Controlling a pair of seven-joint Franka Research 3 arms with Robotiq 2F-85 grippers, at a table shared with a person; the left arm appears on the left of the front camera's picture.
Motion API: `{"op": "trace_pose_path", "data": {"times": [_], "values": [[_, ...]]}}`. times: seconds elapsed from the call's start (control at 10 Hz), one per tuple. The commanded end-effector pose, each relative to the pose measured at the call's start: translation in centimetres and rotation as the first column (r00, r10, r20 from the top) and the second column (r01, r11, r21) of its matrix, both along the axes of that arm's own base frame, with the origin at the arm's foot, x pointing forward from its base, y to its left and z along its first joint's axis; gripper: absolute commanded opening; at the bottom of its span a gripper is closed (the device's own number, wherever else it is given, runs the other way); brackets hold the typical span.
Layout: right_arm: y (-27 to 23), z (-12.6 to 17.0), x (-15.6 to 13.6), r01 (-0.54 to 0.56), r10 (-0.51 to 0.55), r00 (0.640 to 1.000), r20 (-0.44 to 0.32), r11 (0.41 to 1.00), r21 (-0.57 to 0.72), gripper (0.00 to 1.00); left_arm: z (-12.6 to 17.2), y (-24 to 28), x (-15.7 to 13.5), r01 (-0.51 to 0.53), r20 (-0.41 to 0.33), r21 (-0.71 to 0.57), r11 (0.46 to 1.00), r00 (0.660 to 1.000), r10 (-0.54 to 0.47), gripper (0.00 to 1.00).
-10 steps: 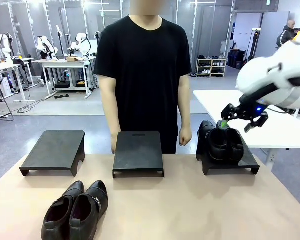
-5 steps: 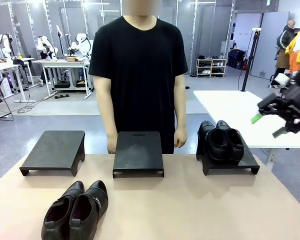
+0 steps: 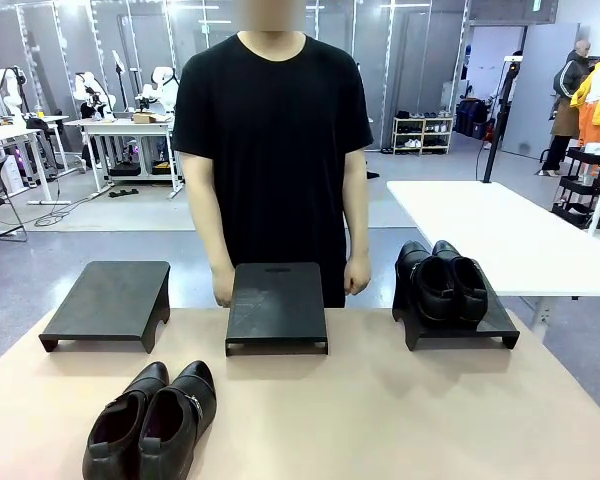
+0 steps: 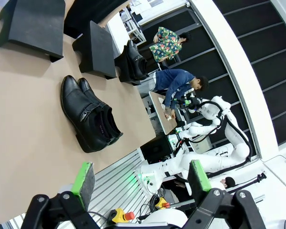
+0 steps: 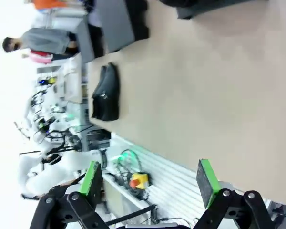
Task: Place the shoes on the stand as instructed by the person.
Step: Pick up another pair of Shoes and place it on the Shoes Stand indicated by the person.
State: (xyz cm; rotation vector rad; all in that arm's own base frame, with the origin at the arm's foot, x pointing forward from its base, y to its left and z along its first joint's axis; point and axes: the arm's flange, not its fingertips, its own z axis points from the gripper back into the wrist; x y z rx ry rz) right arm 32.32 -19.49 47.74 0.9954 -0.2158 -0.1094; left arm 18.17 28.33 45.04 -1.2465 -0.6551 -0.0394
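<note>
One pair of glossy black shoes (image 3: 442,285) sits on the right stand (image 3: 500,325). The other pair (image 3: 155,420) lies on the tan table near its front left, also seen as shoes (image 4: 90,117) and shoes (image 5: 106,93) in the wrist views. The middle stand (image 3: 276,305) and left stand (image 3: 105,300) are bare. The person (image 3: 275,150) stands behind the middle stand, arms hanging, a hand at each side of it. My left gripper (image 4: 141,179) is open and raised off the table, holding nothing. My right gripper (image 5: 148,180) is open too, high above the table's near edge.
A white table (image 3: 500,235) stands behind the right stand. The tan table (image 3: 400,410) has open surface at its middle and right front. A red emergency button (image 5: 139,180) sits below the table's near edge. Other people stand farther off.
My right arm has pulled away from the shoes on the right stand and gone out of the front view to the right. The person has shifted slightly left.
</note>
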Motion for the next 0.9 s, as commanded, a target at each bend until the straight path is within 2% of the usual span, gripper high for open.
{"op": "trace_pose_path", "data": {"times": [0.0,0.1,0.5,0.6,0.8], "values": [[-3.5,-2.9,-1.2,-0.048,0.039,0.998,0.053,0.983,0.176,1.0,0.1,0.1,-0.1,0.003,0.012,-0.004,1.0,1.0,-0.003,1.0],[-4.8,-4.2,-2.1,-0.045,0.029,0.997,0.071,0.974,0.224,1.0,0.1,0.1,-0.1,0.003,0.012,-0.004,1.0,1.0,-0.003,1.0],[-7.4,-8.8,-3.9,-0.09,0.072,0.995,0.063,0.925,0.37,1.0,0.1,0.1,-0.1,0.003,0.012,-0.004,1.0,1.0,-0.003,1.0],[-7.7,-9.5,-4.1,-0.084,0.061,0.996,0.07,0.914,0.396,1.0,0.1,0.1,-0.1,0.003,0.012,-0.004,1.0,1.0,-0.003,1.0],[-8.0,-10.1,-3.1,-0.062,0.051,0.998,0.037,0.904,0.424,1.0,0.1,0.1,-0.1,0.003,0.012,-0.004,1.0,1.0,-0.003,1.0]]}}
